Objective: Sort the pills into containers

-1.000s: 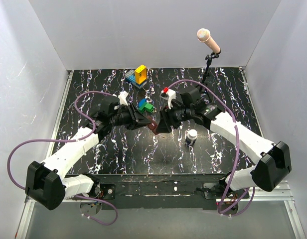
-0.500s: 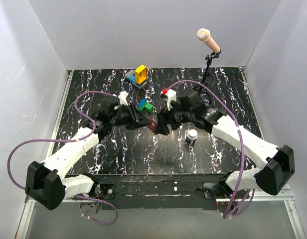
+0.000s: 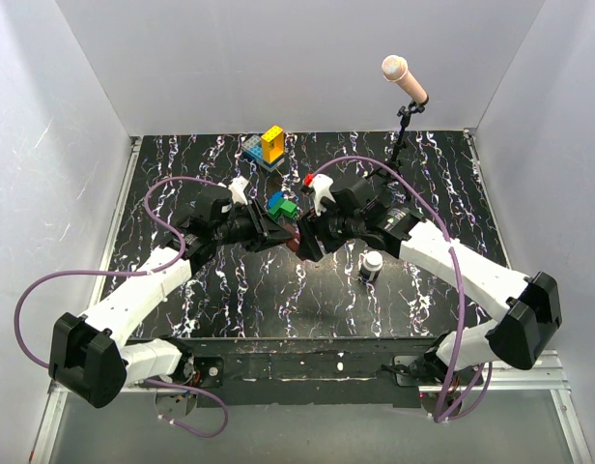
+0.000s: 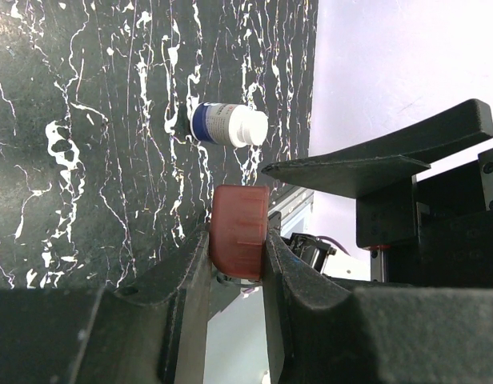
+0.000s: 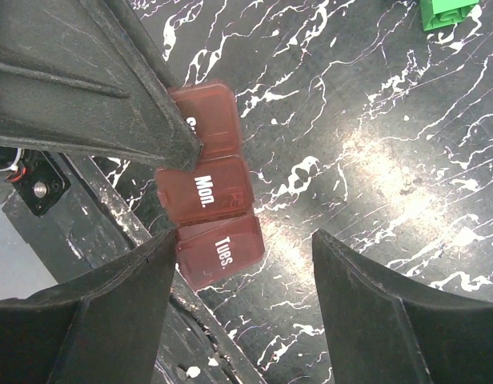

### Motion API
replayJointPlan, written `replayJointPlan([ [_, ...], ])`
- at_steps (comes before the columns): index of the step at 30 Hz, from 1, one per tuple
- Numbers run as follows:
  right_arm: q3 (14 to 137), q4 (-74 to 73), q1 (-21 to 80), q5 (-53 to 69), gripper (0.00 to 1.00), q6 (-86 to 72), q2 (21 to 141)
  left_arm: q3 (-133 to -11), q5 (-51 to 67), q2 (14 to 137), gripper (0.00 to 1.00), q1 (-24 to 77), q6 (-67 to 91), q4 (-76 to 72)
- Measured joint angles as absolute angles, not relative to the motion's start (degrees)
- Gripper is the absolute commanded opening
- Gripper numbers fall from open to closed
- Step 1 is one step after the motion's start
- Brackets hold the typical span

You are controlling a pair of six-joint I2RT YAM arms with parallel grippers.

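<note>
The container is a small brown pill box (image 3: 295,242) with lids marked "Mon." and "Tues." (image 5: 210,206). My left gripper (image 3: 284,236) is shut on it and holds it above the table; in the left wrist view the box (image 4: 239,232) is pinched between both fingers (image 4: 190,280). My right gripper (image 3: 307,242) is open. Its jaws stand wide around the box's free "Tues." end in the right wrist view (image 5: 245,240), the left finger (image 5: 110,296) close beside the box. No pills are visible.
A small dark bottle with a white cap (image 3: 371,266) stands right of the grippers and also shows in the left wrist view (image 4: 228,126). Blue and green blocks (image 3: 283,205) lie just behind. A yellow and blue block stack (image 3: 269,145) and a microphone stand (image 3: 404,126) are at the back.
My right gripper has opened wider around the free end of the pill box. The left arm and the box have stayed still.
</note>
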State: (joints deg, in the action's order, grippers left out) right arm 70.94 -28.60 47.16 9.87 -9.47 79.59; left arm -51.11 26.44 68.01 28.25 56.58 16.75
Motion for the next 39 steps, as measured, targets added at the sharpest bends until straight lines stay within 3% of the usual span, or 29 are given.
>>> replayJointPlan([
  [23, 72.9, -32.7, 46.7, 2.7, 0.75, -9.0, 77.5, -51.0, 26.2, 66.4, 0.00, 28.3, 56.4, 17.8],
  [39, 72.9, -32.6, 41.8, 8.1, 0.75, -11.9, 76.3, -50.6, 26.6, 64.5, 0.00, 28.2, 56.4, 17.7],
])
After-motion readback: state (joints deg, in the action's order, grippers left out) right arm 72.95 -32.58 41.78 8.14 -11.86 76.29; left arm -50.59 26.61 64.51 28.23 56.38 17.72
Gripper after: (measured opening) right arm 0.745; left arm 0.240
